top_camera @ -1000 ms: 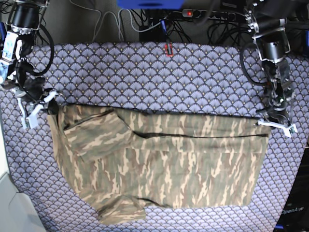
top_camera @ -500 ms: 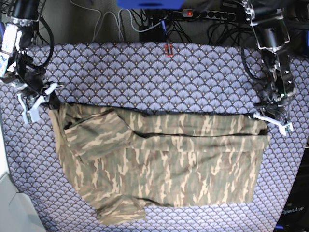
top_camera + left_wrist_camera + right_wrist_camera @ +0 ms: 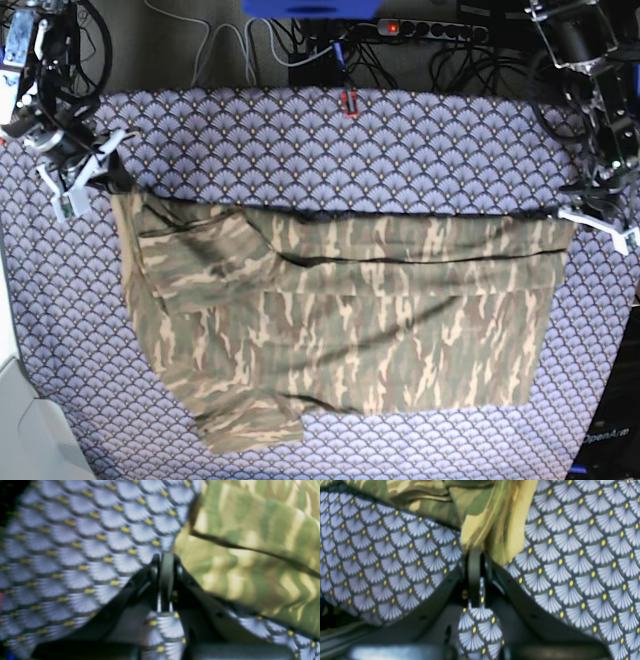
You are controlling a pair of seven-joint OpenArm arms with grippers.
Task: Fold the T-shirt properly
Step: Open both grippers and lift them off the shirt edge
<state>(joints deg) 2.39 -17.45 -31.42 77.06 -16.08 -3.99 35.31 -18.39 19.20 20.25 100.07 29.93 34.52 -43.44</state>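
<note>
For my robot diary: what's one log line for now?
left gripper: shut on T-shirt corner | right gripper: shut on other corner | tablecloth

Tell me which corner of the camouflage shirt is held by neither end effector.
The sleeve corner at the base view's lower left. It lies flat on the tablecloth; the two upper corners are pinched by the right end effector and left end effector.

A purple fan-scale patterned tablecloth (image 3: 400, 150) covers the table. Behind its far edge lie loose white cables (image 3: 470, 55).
</note>
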